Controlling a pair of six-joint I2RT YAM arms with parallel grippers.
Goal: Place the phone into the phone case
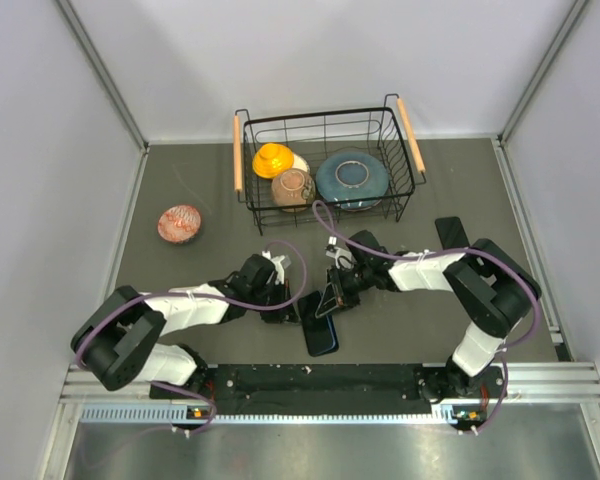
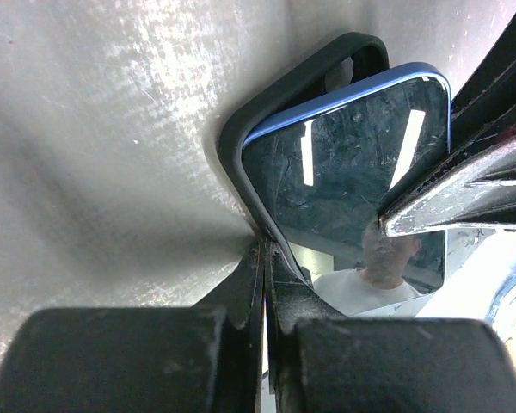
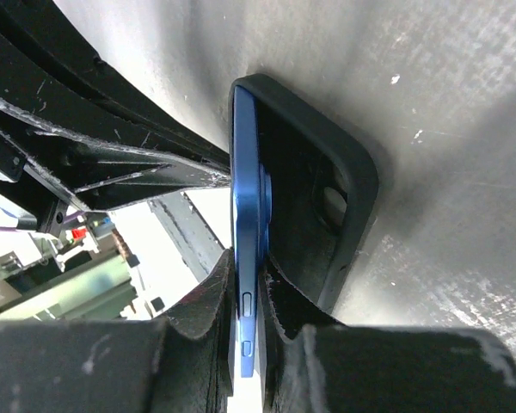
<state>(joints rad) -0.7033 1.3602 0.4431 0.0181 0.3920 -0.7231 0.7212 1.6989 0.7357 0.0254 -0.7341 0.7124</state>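
Note:
The blue phone [image 2: 344,172] with a dark glass screen rests tilted in the black phone case [image 2: 275,95], one long edge down in it and the other raised. In the right wrist view the phone [image 3: 245,198] stands on edge against the open case [image 3: 348,172]. My left gripper [image 2: 265,258] is shut on the case's rim. My right gripper [image 3: 256,292] is shut on the phone's side edge by its buttons. From above, both grippers, left [image 1: 288,305] and right [image 1: 332,295], meet over the phone [image 1: 321,338] at the table's near middle.
A black wire basket [image 1: 245,150] at the back holds a yellow bowl [image 1: 274,158], a brown bowl [image 1: 293,186] and a blue plate [image 1: 352,177]. A red patterned bowl [image 1: 180,223] sits at the left. A flat black object [image 1: 451,232] lies at the right.

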